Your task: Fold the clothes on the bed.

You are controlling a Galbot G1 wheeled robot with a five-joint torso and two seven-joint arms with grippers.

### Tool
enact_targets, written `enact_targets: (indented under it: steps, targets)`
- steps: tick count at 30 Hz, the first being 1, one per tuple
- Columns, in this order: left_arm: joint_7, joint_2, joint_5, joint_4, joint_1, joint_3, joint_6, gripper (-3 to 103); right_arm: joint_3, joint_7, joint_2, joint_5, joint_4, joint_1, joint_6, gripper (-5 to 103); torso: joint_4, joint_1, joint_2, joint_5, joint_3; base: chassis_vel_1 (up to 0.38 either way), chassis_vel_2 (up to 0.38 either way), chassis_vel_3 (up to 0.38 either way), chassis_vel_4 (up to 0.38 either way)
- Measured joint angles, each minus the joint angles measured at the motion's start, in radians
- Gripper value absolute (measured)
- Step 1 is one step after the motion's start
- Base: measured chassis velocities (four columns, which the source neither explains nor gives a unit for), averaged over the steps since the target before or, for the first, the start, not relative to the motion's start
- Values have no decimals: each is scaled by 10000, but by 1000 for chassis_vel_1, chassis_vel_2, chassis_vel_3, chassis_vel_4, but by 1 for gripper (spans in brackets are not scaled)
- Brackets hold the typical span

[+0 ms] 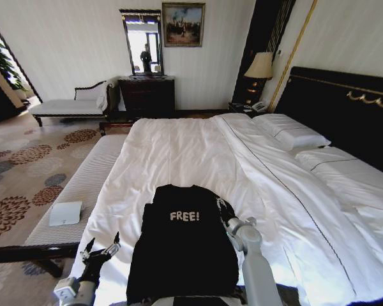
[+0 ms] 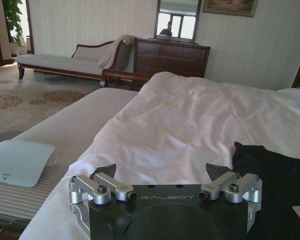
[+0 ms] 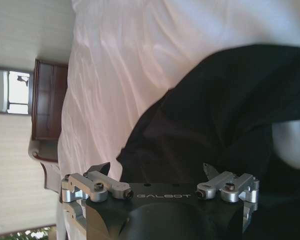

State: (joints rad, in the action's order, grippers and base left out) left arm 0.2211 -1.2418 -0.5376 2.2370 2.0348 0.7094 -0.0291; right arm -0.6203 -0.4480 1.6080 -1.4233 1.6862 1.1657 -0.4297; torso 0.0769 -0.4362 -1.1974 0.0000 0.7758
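Black clothes (image 1: 182,245) lie at 6 o'clock on the bed (image 1: 198,146), lower hem cut off.

Left gripper (image 2: 161,174) spread wide at 7 o'clock over duvet; right gripper (image 3: 156,171) spread above the cloth, whose lettering the right wrist view hides.

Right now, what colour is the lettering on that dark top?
White "FREE!" lettering on the black top; clearest in the head view.

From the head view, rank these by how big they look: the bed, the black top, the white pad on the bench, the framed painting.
1. The bed.
2. The black top.
3. The framed painting.
4. The white pad.
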Motion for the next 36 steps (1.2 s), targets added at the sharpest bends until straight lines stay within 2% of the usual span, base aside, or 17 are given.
enact_targets:
  steps: [5, 11, 17, 29, 30, 31, 33, 34, 35, 36]
  targets:
    - [-58, -77, -45, -139, -56, 10, 2, 100, 114, 368, 3, 882, 734, 877, -18, 100, 0, 1, -1, 0, -1, 0, 0, 0, 0]
    - [-27, -59, -23, -397, -341, -473, 38, 100, -1403, 947, 1, 884, 1984, 2119, 160, 100, 4, 1, -1, 0, -1, 0, 0, 0, 0]
    - [0, -16, -8, -549, -525, -762, 56, 100, -2127, 967, -99, 516, 1559, 2453, 82, 100, 5, 2, -1, 1, -1, 0, 0, 0, 0]
    - [0, -45, -38, -498, -396, -555, 22, 100, -1794, 715, -46, 119, 224, 1615, -21, 101, 5, 2, -2, -5, -2, 0, 0, 0, 0]
    - [-10, -54, -50, -475, -365, -495, 8, 100, -1768, 709, -41, 115, 22, 1482, -20, 95, 6, 3, -2, -6, -2, 0, 0, 0, 0]
    - [-10, -54, -50, -475, -365, -495, 8, 100, -1768, 709, -41, 115, 22, 1482, -20, 95, 6, 3, -2, -6, -2, 0, 0, 0, 0]
    - [-14, -57, -63, -448, -349, -450, 5, 100, -1764, 718, -46, 111, -160, 1352, -10, 85, 6, 3, -2, -4, -2, 0, 0, 0, 0]
    - [-13, -57, -65, -442, -349, -443, 5, 100, -1766, 725, -52, 106, -211, 1310, -5, 85, 4, 3, -2, -2, -2, 0, 0, 0, 0]
    - [-13, -54, -68, -430, -356, -430, 6, 100, -1788, 726, -75, 69, -293, 1238, 4, 74, 2, 3, -2, 0, -1, 0, 0, 0, 0]
    - [-13, -54, -68, -430, -356, -430, 6, 100, -1788, 726, -75, 69, -293, 1238, 4, 74, 2, 3, -2, 0, -1, 0, 0, 0, 0]
